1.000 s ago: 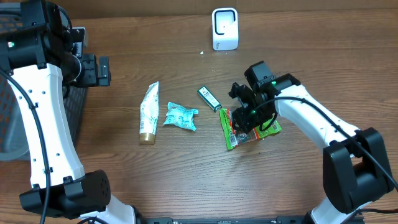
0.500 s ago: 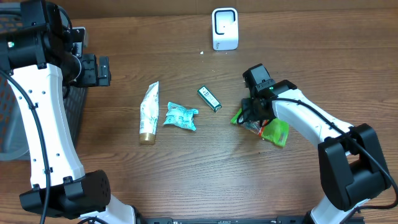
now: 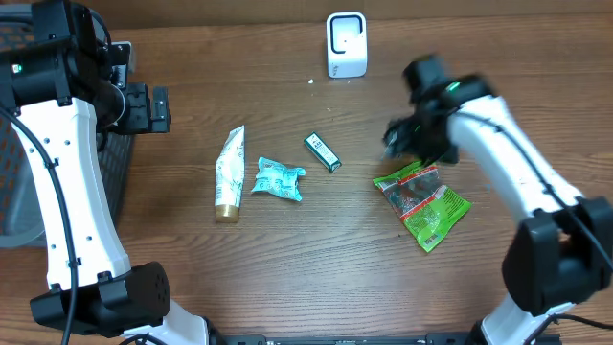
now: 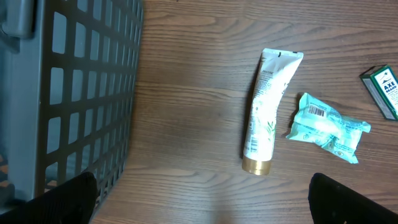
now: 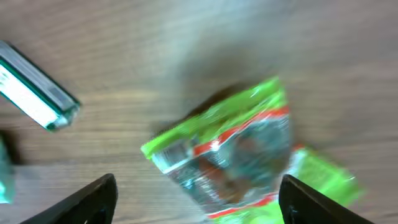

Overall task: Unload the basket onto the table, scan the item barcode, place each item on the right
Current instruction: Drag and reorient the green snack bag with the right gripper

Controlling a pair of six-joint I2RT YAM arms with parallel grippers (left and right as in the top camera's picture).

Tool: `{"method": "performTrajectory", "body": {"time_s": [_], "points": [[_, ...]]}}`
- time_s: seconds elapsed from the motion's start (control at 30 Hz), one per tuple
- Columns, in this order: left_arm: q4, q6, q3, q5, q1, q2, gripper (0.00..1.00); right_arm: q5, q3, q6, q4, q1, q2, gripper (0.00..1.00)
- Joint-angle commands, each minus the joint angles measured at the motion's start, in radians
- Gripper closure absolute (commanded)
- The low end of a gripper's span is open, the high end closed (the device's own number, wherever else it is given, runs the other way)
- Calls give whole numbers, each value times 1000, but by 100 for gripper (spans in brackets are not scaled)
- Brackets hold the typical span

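On the wooden tabletop (image 3: 287, 268), left to right before me: dark mesh basket (image 4: 25, 93), white plastic tube (image 3: 229, 174), teal crinkled packet (image 3: 279, 179), small green box (image 3: 322, 151), green foil snack pouch (image 3: 423, 201). The white boxy scanner (image 3: 346, 44) stands behind them.

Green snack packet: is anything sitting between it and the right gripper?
Nothing visible does. The green snack packet lies on the table right in front of the open right gripper. The small green box sits off to one side, out of the way.
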Motion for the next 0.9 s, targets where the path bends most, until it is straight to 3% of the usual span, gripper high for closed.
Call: {"method": "performTrajectory", "body": {"time_s": [0.0, 0.17, 0.37, 0.6, 0.7, 0.87], "points": [[1, 12, 6, -2, 3, -16, 0, -25, 24, -176, -43, -131, -6, 19], [1, 12, 6, -2, 3, -16, 0, -309, -86, -390, -2, -286, 1, 28], [1, 12, 6, -2, 3, -16, 0, -448, -253, -654, 68, -363, 1, 25], [1, 12, 6, -2, 3, -16, 0, -439, -421, -692, 252, -343, 1, 21], [1, 12, 6, -2, 3, -16, 0, -441, -492, -691, 307, -342, 1, 10], [1, 12, 6, -2, 3, -16, 0, -470, -610, -659, 383, -328, 1, 11]]}}
